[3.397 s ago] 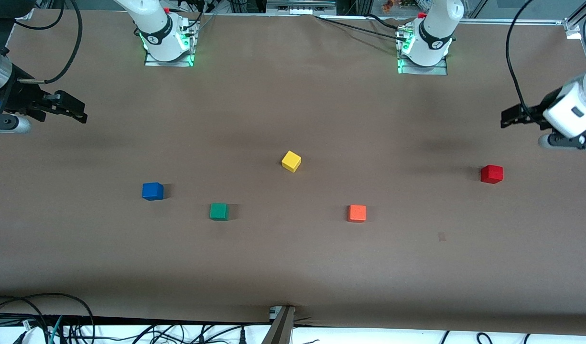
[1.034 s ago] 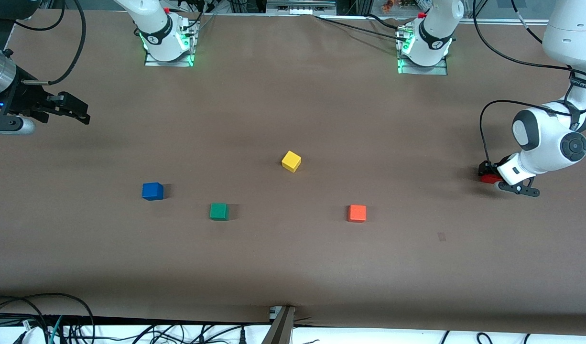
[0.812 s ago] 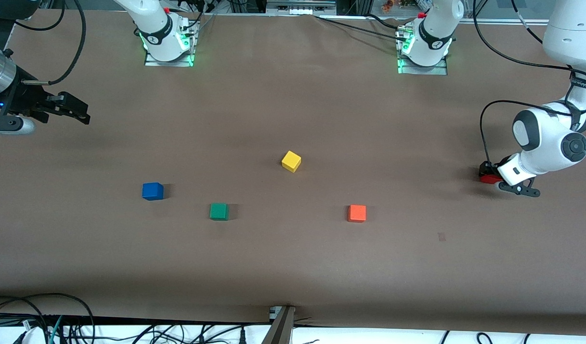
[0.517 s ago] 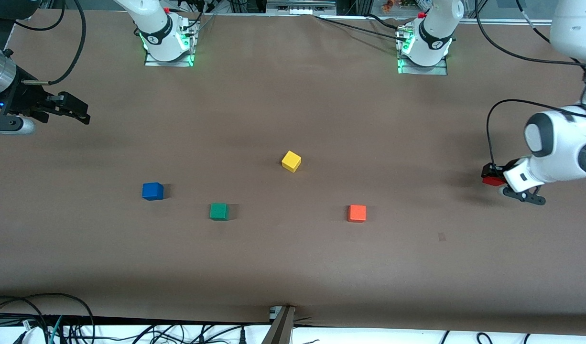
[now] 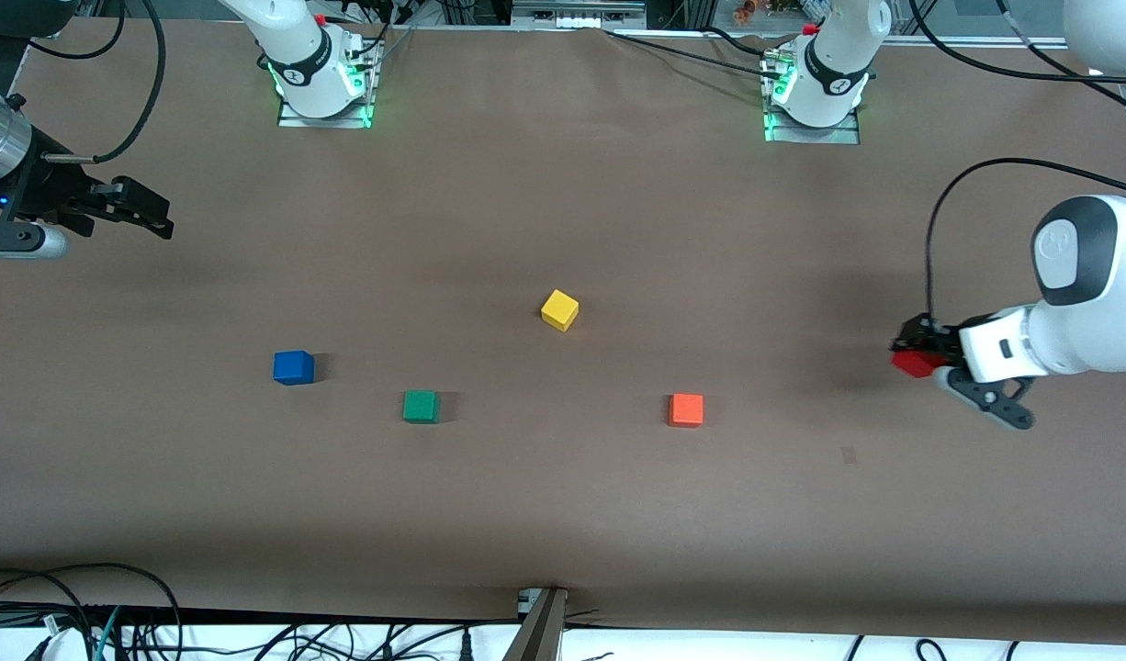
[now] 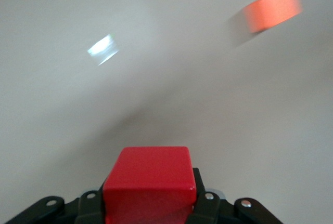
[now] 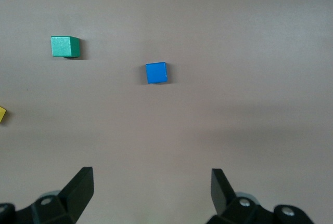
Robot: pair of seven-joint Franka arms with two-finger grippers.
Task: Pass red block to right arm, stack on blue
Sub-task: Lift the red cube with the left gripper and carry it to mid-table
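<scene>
My left gripper [image 5: 914, 352] is shut on the red block [image 5: 911, 363] and holds it up over the table at the left arm's end; in the left wrist view the block [image 6: 150, 177] sits between the black jaws. The blue cube [image 5: 293, 367] rests on the table toward the right arm's end and shows in the right wrist view [image 7: 156, 73]. My right gripper [image 5: 154, 218] is open and empty, waiting over the table's edge at the right arm's end, away from the blue cube.
A green cube [image 5: 421, 406] lies beside the blue one, a yellow cube [image 5: 559, 309] at mid-table, an orange cube [image 5: 685, 409] toward the left arm's end. Both arm bases [image 5: 320, 83] stand along the table's top edge. Cables hang along the front edge.
My left gripper came down on the red block, shut on it, and has lifted it, moving a little toward the table's middle. The right arm has not moved.
</scene>
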